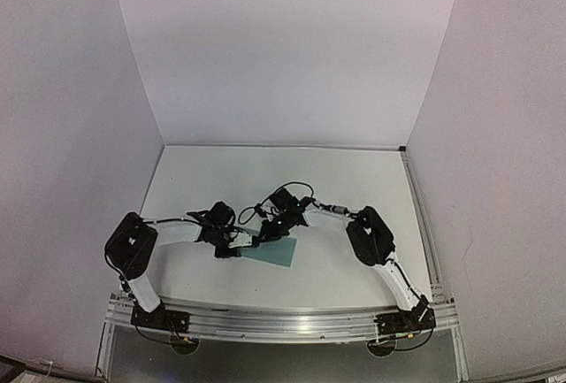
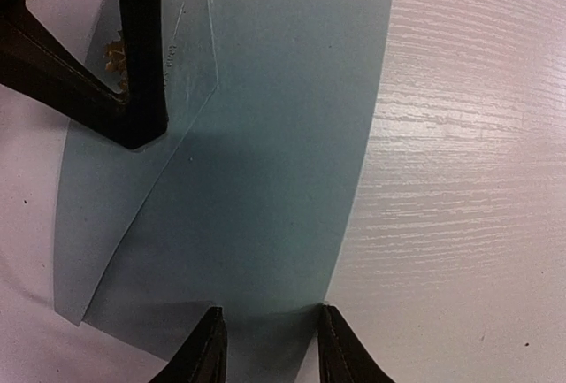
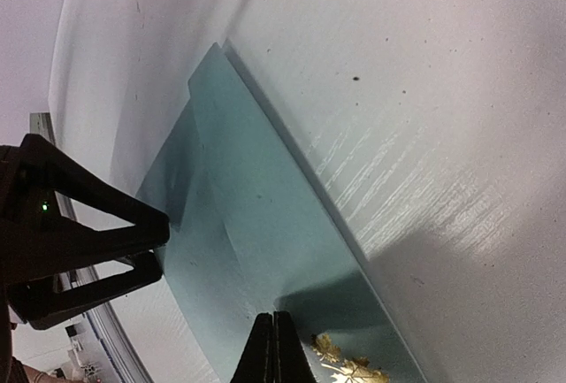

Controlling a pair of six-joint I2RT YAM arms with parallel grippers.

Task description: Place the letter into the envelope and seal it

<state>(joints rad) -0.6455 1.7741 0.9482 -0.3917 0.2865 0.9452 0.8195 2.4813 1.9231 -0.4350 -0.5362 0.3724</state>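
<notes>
The pale teal envelope [image 1: 281,253] [image 2: 274,135] [image 3: 256,206] lies flat on the white table, its triangular flap folded down on its body. My right gripper [image 1: 265,234] [image 3: 274,316] is shut, its tip pressing down on the envelope; in the left wrist view its dark fingers [image 2: 141,109] stand on the flap. My left gripper [image 1: 232,248] [image 2: 269,309] is open, its two fingers spread over the envelope's near edge by one corner. A small gold leaf pattern [image 3: 354,367] [image 2: 115,56] shows beside the right fingertips. The letter as a sheet is hidden.
White walls enclose the table [image 1: 354,180] on three sides. An aluminium rail [image 1: 283,321] with both arm bases runs along the near edge. The two arms meet over the envelope, wrists close together.
</notes>
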